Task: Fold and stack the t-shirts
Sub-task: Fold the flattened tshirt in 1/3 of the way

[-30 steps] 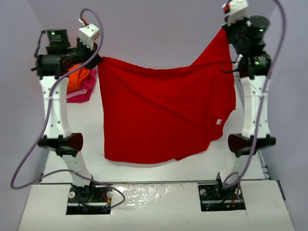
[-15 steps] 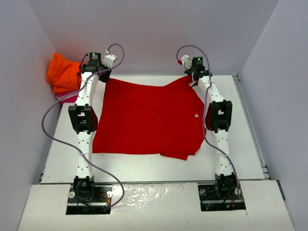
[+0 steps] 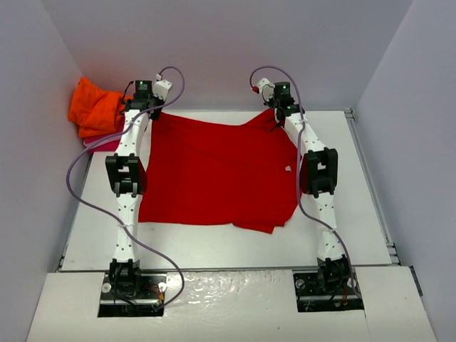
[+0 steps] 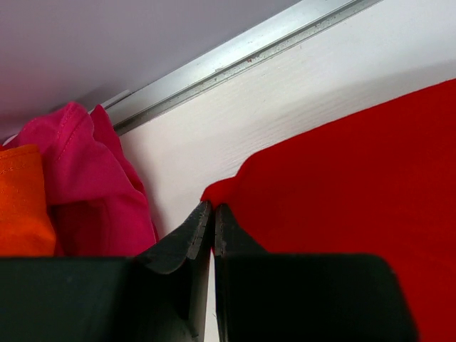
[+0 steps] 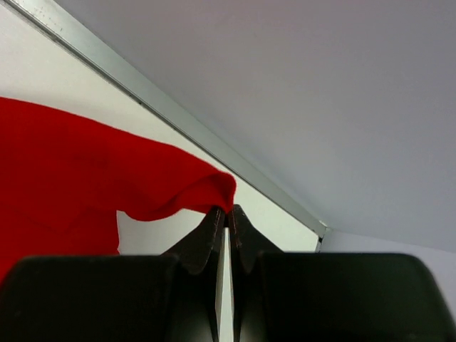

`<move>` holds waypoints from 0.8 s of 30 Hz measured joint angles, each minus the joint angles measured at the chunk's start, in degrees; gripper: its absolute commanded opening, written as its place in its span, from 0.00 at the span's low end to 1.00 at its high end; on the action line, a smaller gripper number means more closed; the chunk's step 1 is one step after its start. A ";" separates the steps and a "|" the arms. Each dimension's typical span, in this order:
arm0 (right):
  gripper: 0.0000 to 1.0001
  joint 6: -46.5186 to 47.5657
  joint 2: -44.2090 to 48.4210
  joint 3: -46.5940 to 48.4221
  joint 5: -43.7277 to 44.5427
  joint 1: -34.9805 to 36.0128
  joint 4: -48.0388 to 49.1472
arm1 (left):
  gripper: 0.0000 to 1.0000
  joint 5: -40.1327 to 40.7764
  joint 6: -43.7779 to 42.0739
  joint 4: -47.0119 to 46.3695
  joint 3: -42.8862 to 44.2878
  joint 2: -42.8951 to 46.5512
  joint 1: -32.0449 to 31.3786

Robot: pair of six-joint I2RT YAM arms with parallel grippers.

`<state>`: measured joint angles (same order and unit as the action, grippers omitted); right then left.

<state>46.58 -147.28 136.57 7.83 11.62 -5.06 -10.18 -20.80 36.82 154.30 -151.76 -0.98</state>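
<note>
Left gripper [image 4: 212,211] was clenched on the far-left corner of the red shirt [image 3: 214,171], as our wrist view showed: the two fingers met with a tip of red cloth pinched between them. Right gripper [image 5: 226,212] was clenched as well, nipping a raised fold of the same shirt at its far-right corner. Both arms reached out toward the back of the table [image 3: 360,185].

From above we saw the red shirt lying spread over the middle of the table, mostly flat, between the two arms. Its small white label [image 3: 288,169] showed near the right edge. The near-right part looked rumpled, with a flap doubled under or over itself; we could not tell which. No fold had been made in it that we could see.

The orange shirt [image 3: 92,107] sat bunched in the far-left corner against the wall, on top of the pink shirt [image 3: 101,144], of which only a strip showed beneath. Whether those two were folded or just heaped we could not say; they looked heaped.

We judged the task to be early. The red shirt was laid out and ready, but the folding had not begun, and nothing that looked like a neat stack existed yet. All three shirts were left to fold and stack, as far as we could see.
</note>
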 measured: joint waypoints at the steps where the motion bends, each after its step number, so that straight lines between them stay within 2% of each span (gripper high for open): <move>1: 0.00 -0.03 1.26 -1.31 0.05 0.07 0.20 | 0.00 -0.03 0.18 0.02 0.00 0.08 0.05; 11: 0.00 -0.03 21.67 -18.18 0.92 1.99 -0.81 | 0.00 -0.68 1.52 0.14 -5.27 5.31 0.70; 17: 0.00 -0.37 31.72 -26.41 0.65 4.07 -3.24 | 0.00 -1.70 2.07 -0.57 -12.85 12.07 3.12; 24: 0.00 -0.64 39.53 -41.47 -1.41 6.98 -9.11 | 0.00 -4.02 1.54 -0.76 -26.18 20.75 4.76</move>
<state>45.94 -107.75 95.10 6.42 18.59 -14.17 -14.21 -19.27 36.07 128.12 -131.01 3.78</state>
